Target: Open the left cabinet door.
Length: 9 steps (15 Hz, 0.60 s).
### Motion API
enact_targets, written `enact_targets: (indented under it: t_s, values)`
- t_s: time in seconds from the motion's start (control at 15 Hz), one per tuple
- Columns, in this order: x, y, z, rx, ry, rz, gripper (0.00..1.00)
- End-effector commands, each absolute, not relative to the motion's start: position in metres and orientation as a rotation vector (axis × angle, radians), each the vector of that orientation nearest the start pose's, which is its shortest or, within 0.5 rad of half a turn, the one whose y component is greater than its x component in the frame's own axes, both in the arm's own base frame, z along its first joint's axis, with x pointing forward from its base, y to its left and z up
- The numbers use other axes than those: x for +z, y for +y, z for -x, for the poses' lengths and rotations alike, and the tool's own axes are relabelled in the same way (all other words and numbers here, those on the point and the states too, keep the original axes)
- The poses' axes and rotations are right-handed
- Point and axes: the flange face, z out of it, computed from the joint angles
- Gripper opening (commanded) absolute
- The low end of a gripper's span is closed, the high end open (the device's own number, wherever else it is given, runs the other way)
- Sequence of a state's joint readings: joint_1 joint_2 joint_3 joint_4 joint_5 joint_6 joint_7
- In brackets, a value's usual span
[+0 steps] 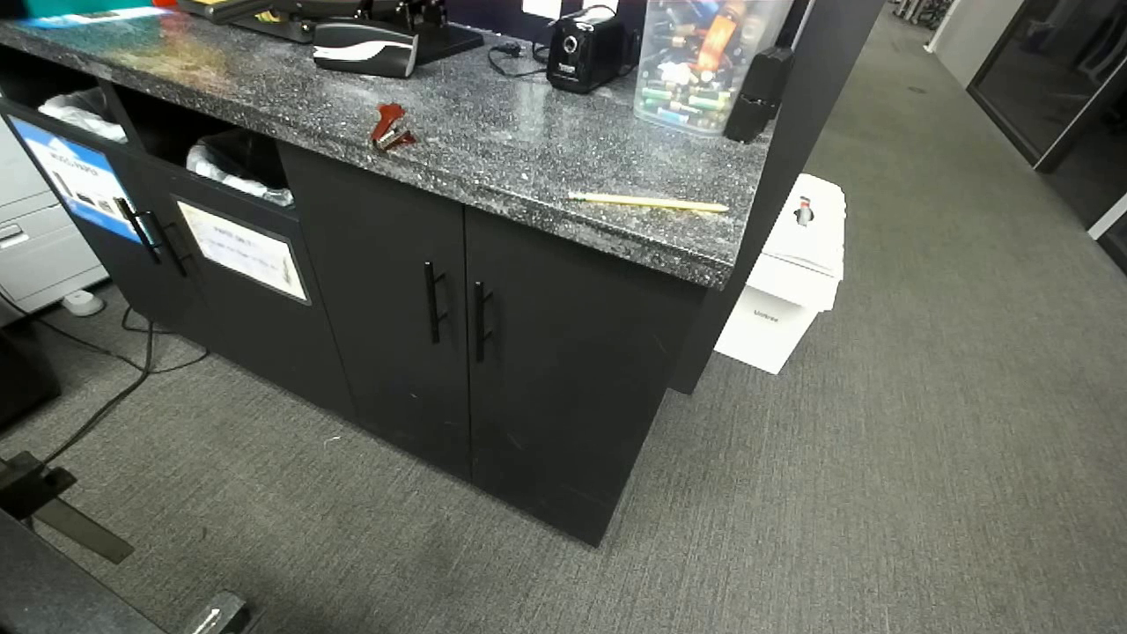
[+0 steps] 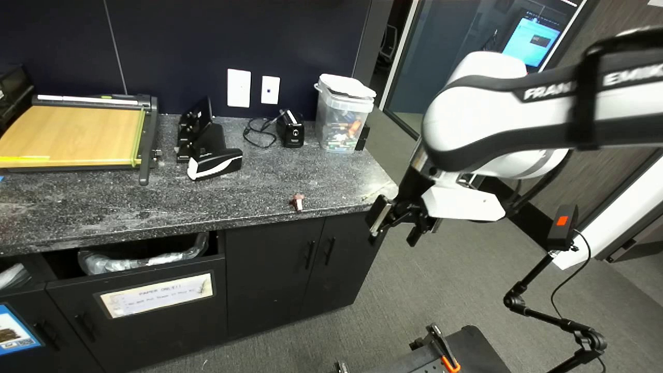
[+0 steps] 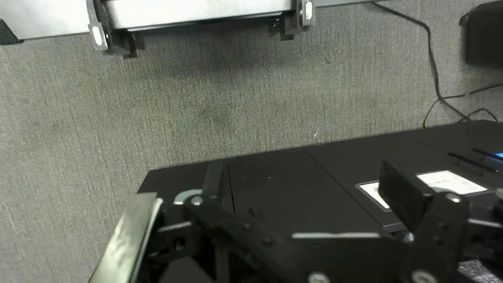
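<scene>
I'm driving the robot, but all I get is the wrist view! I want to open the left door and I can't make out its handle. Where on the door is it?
Observer: The handle is an upright black bar near the right-hand edge of the left door.
Operator: Ooh! Is the robot grabbing it?
Observer: No. In an exterior view, the gripper shows to the right of that bar, apart from it.
Operator: Is there anything up on top that I might knock off?
Observer: Maybe: a yellow pencil lies near the right-hand front corner of the counter, so a bump might roll it.
</scene>
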<state>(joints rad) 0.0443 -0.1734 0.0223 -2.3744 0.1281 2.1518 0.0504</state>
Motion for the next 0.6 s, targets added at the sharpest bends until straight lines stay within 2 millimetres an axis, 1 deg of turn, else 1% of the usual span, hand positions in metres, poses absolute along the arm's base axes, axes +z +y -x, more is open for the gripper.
enact_targets:
  t_s: [0.0,0.2,0.4,0.53]
  values:
    - [0.31,0.037,-0.515,0.023,0.101,3.104,1.0]
    - [0.235,0.04,-0.542,-0.078,0.117,3.135,1.0]
    - [0.175,0.045,-0.558,-0.118,0.164,3.13,1.0]
    - [0.141,0.05,-0.567,-0.139,0.187,3.11,1.0]
